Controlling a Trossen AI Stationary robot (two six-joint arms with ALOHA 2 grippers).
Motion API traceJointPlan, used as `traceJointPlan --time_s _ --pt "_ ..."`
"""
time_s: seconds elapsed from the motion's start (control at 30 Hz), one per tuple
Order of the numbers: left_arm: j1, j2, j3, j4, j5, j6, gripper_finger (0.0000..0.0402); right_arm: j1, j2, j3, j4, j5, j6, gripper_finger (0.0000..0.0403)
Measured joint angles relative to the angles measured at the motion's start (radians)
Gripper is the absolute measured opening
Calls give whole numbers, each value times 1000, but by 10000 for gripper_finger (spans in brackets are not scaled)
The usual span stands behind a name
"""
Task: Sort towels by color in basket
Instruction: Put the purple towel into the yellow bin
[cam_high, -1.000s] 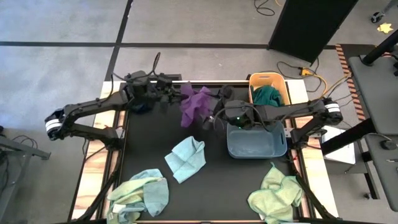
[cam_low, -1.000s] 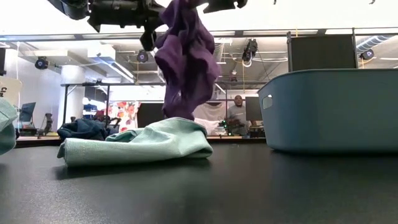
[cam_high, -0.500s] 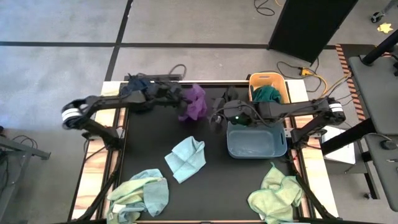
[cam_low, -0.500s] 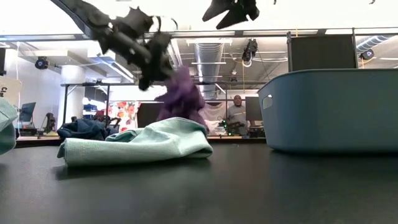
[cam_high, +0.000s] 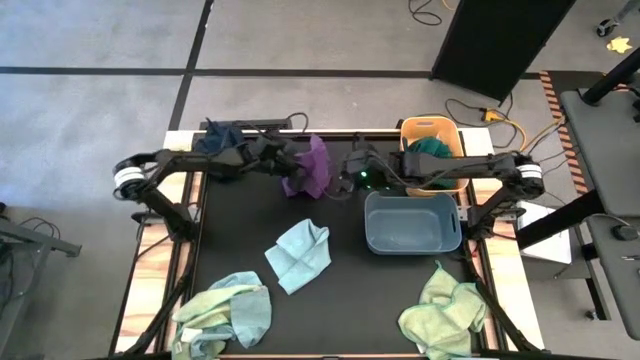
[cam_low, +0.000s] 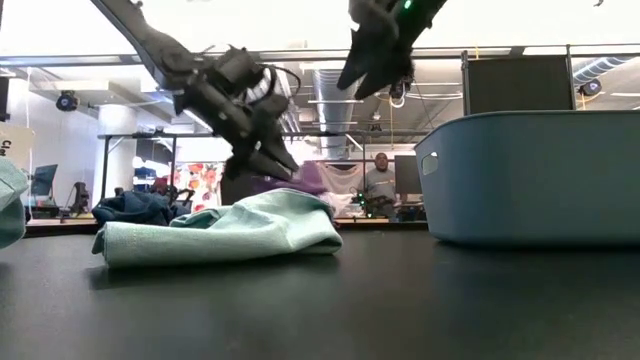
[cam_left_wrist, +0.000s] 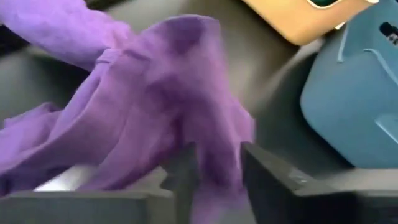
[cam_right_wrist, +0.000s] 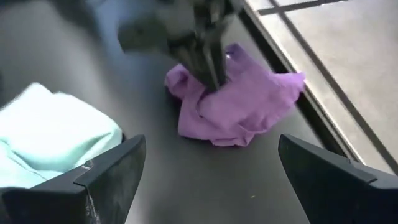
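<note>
A crumpled purple towel lies on the black table near its far edge, beside a blue bin and a yellow bin. The left gripper appears to pinch the purple towel between nearly closed fingers. The right gripper, fingers spread wide, hovers just beside it.

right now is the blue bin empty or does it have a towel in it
Empty. The high view looks straight down into the blue plastic bin and shows only its bare floor; the dark green cloth lies in the yellow basket instead.
</note>
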Motion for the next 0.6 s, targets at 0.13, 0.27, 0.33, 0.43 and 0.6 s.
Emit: traceJointPlan --time_s 0.13,0.27,0.33,0.43,0.6 --pt "0 -141 0 -143 -23 52 191 -44 63 0 90 -59 -61 359" --pt "0 -332 0 -351 -121 112 251 -85 158 0 249 -91 -87 359" --pt "-1 -421 -2 -440 -178 125 274 -111 210 0 327 -92 -76 359" --pt "-1 -538 -16 -547 -233 116 294 -151 293 12 443 -90 -34 359" --pt "-7 -698 -91 -565 -249 26 299 -193 448 104 464 -119 -17 359"
